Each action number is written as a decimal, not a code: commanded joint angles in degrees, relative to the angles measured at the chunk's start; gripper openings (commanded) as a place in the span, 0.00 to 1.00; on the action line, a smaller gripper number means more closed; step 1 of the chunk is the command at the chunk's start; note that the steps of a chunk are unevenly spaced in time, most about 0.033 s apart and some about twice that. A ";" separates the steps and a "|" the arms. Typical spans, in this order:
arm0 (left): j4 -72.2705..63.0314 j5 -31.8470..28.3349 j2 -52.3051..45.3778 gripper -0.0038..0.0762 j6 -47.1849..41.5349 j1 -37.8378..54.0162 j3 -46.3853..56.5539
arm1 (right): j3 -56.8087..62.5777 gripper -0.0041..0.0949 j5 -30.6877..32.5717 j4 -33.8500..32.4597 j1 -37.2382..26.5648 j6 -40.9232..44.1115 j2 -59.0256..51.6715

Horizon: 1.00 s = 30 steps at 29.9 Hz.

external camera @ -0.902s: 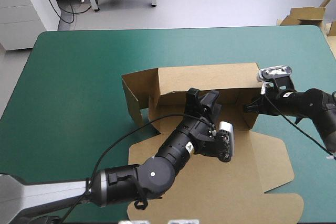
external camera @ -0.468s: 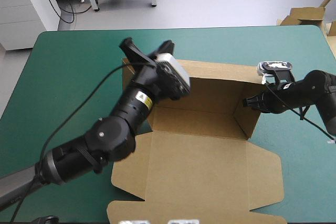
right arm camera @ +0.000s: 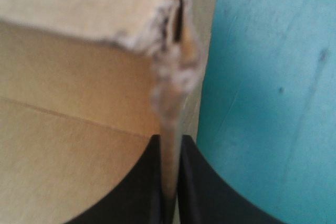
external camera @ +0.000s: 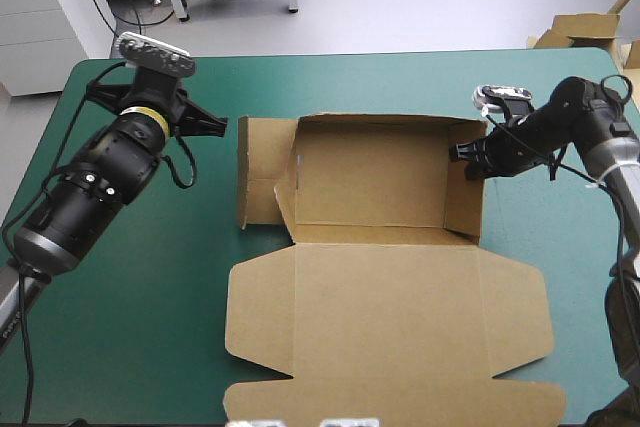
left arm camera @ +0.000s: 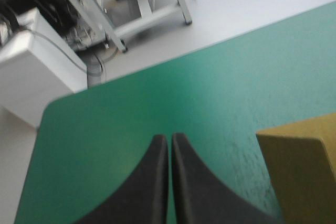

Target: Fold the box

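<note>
Your right gripper (external camera: 462,154) is clamped on the box (external camera: 380,247). In the right wrist view its black fingers (right arm camera: 136,187) are all but closed, with the upright edge of the box's right wall pinched between them. That edge looks frayed and blurred close up, so how deep the grip goes is hard to say. Seen from above, this gripper meets the box at about its 2 o'clock, near the top of the right wall and close to the far corner.

Your left gripper (external camera: 215,125) holds nothing. In its own view the two fingers (left arm camera: 152,182) meet in one pointed arch with only a hairline between them, over the bare teal-green cover (external camera: 150,297). It hovers at about the box's 10 o'clock, apart from the board. A brown corner of the box (left arm camera: 304,171) shows off to one side of the fingers, not touching them.

The box sits around the middle of the table, a little toward 3 o'clock. It stands as an open tray with its far, left and right walls raised. A side flap (external camera: 262,172) stands out from the left wall toward 9 o'clock. The lid (external camera: 390,332) lies flat on the cover, stretching from the tray toward 6 o'clock and reaching almost to the near edge.

More brown board (external camera: 582,29) lies beyond the table's corner at 1 o'clock.
</note>
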 commanded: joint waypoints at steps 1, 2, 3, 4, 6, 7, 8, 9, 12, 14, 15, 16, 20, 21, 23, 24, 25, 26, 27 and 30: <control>-13.92 -0.32 -2.07 0.05 9.99 7.24 -1.93 | -5.42 0.05 -1.04 0.44 0.08 -0.76 2.03; -17.07 0.27 -2.07 0.05 12.12 8.96 -1.93 | -6.65 0.05 -1.04 0.58 0.08 -0.76 2.68; -20.89 1.19 -2.07 0.05 14.82 11.06 -1.93 | -7.79 0.05 -1.16 0.58 0.08 -0.76 3.30; -24.39 2.01 -2.07 0.05 17.39 13.06 -1.93 | -8.71 0.06 -1.57 0.48 0.08 -0.76 3.84; -30.59 3.74 -2.07 0.05 22.01 16.38 -1.93 | -9.56 0.11 -3.20 0.47 0.08 0.15 4.10; -33.14 4.58 -2.07 0.05 24.00 18.03 -1.93 | -9.70 0.15 -4.27 0.59 0.08 0.01 4.10; -35.08 5.25 -2.07 0.05 25.40 19.51 -1.93 | -9.73 0.20 -4.92 0.59 0.08 -0.57 4.10; -37.21 6.02 -2.07 0.05 26.89 20.88 -1.93 | -9.73 0.26 -5.53 0.59 0.17 -0.57 4.10; -41.71 8.02 -2.07 0.05 30.76 23.94 -1.93 | -9.73 0.44 -6.10 0.44 0.79 -0.88 4.10; -43.92 9.16 -1.97 0.05 31.81 25.47 -1.93 | -9.73 0.49 -6.69 0.61 1.49 -1.98 4.10; -44.16 9.46 -1.86 0.05 31.93 26.41 -1.93 | -10.02 0.50 -6.69 0.61 1.73 -2.13 3.99; -44.27 9.73 -1.76 0.05 31.93 27.21 -1.93 | -10.53 0.50 -6.56 0.50 1.96 -2.28 3.99; -46.57 12.21 -1.18 0.05 33.31 31.22 -1.93 | -15.42 0.50 -3.91 0.61 2.06 -2.28 3.99; -48.04 12.85 -1.05 0.05 34.26 32.32 -1.93 | -16.93 0.50 -2.61 0.50 2.06 -2.28 3.99; -52.97 14.14 -0.50 0.05 36.60 35.27 -1.93 | -20.90 0.50 0.56 -0.26 2.06 -1.10 3.99; -55.54 14.44 -0.25 0.05 37.31 36.39 -1.93 | -22.78 0.50 1.41 -0.89 2.06 0.30 3.99; -57.78 14.70 0.03 0.05 38.28 37.78 -1.93 | -24.13 0.50 1.41 -1.88 2.06 2.66 3.86; -59.56 15.00 0.46 0.05 38.81 39.09 -1.82 | -25.05 0.50 1.41 -3.04 2.06 4.66 3.40; -60.66 15.30 0.58 0.05 39.41 40.06 -1.82 | -25.38 0.50 1.32 -3.99 2.06 5.66 2.70; -62.29 15.69 1.41 0.05 40.03 42.43 -1.82 | -25.57 0.50 1.32 -8.52 2.06 6.02 1.05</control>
